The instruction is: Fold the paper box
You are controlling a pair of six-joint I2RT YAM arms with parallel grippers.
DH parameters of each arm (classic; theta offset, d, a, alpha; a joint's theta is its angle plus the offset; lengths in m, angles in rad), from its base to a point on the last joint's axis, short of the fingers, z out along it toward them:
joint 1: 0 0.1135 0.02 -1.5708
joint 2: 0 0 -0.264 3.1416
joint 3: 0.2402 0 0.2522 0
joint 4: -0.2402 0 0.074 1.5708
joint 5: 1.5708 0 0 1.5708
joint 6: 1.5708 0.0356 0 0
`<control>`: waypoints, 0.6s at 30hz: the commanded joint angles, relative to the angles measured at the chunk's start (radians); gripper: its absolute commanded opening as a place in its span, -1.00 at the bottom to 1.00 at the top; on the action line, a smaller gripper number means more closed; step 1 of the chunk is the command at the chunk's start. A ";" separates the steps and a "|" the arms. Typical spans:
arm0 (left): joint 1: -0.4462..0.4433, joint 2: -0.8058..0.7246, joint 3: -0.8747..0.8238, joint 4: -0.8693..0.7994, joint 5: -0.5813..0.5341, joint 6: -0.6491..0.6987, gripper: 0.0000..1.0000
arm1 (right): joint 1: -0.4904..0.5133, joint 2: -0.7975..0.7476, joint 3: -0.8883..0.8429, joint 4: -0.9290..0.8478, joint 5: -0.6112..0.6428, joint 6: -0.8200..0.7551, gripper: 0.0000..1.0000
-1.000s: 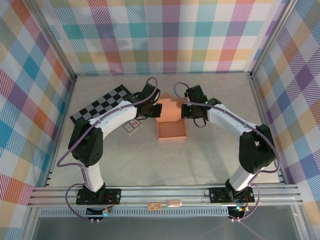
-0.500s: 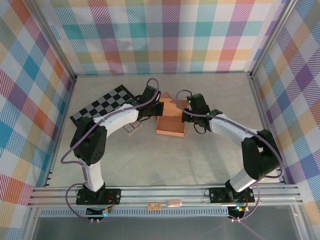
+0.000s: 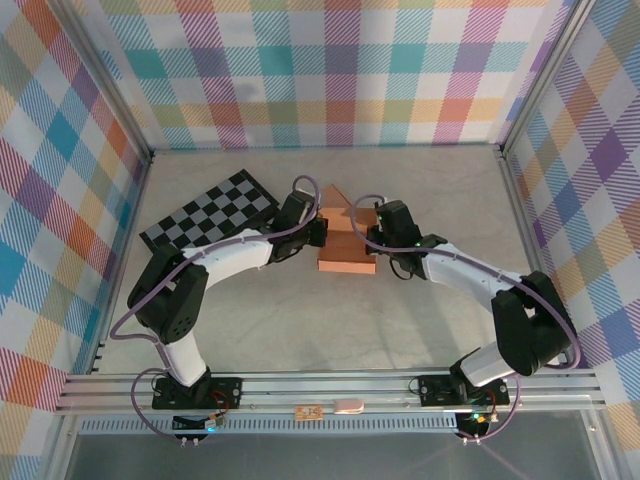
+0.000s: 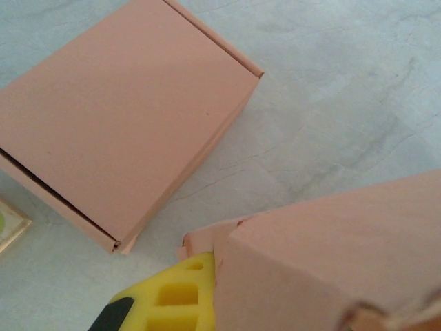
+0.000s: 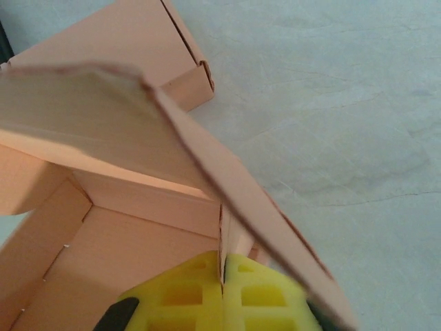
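The right fingers (image 5: 222,283) are pinched together on a thin upright wall of the half-folded peach paper box (image 5: 124,269). Their two yellow pads (image 5: 182,298) meet with only the cardboard edge between them. Over those fingers a broad flap (image 5: 103,103) of the same box slants across, and the box floor spreads out to their left. Beyond the fingertips, past the flap, a second, closed peach cardboard box (image 5: 148,41) lies flat on the pale grey worktop (image 5: 331,103).

The left fingers (image 3: 319,232) are at the opposite side of the paper box. In the left wrist view one yellow finger (image 4: 180,298) sits against the outer face of a box wall; the other is hidden behind the cardboard, and the two are clamped on the thin wall between them. Ahead of that finger lies the closed box, apart from the paper box with a strip of bare worktop between them. Far to the finger's left, the corner of a small pale-edged card (image 4: 9,231) lies just beside the closed box.

From above, the two sets of fingers flank the paper box — one on each side — with a black-and-white checkered board (image 3: 210,212) out past the left arm.
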 commanded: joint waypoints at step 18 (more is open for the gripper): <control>-0.098 -0.066 -0.169 0.173 -0.018 -0.054 -1.00 | 0.068 -0.072 -0.075 -0.044 0.060 0.019 -0.92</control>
